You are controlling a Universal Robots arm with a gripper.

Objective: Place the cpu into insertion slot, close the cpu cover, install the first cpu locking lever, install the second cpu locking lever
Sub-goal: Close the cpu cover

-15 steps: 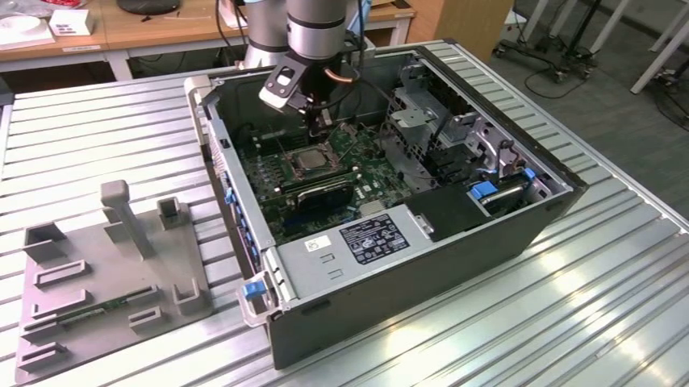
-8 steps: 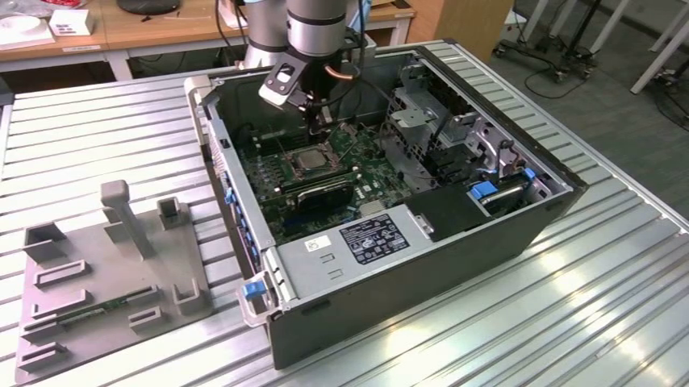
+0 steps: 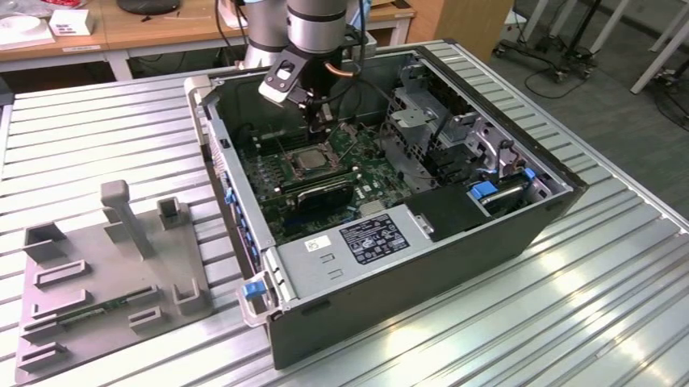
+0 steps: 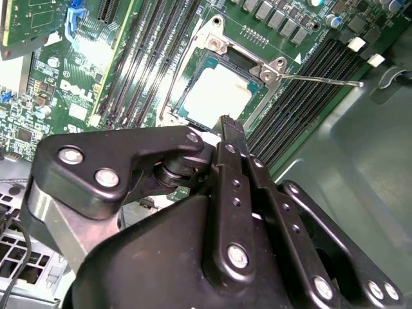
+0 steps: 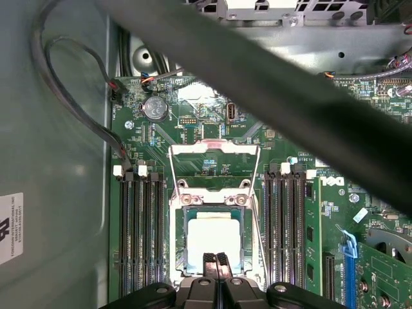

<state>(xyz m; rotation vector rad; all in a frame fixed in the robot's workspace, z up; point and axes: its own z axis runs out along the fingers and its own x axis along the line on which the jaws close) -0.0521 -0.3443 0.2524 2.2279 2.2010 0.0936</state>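
The cpu (image 5: 214,239) (image 4: 217,95), a square chip with a bright metal top, lies flat in the insertion slot (image 5: 175,248) (image 3: 305,161) on the green board inside the open computer case. The cpu's green edge shows around its top. The cpu cover (image 5: 212,149), a silvery frame, looks raised off the slot at the end away from my fingertips. A thin wire lever (image 4: 322,78) sticks out free over the memory slots. My gripper (image 5: 215,260) (image 3: 312,113) is shut with nothing in it, its tips just over the cpu's near edge.
Long black memory slots (image 5: 141,238) flank the socket on both sides. A thick black cable (image 5: 290,84) crosses above the board. The case walls (image 3: 431,242) and a metal drive cage (image 3: 420,121) hem the arm in. A grey fixture board (image 3: 108,274) lies at the exterior view's left.
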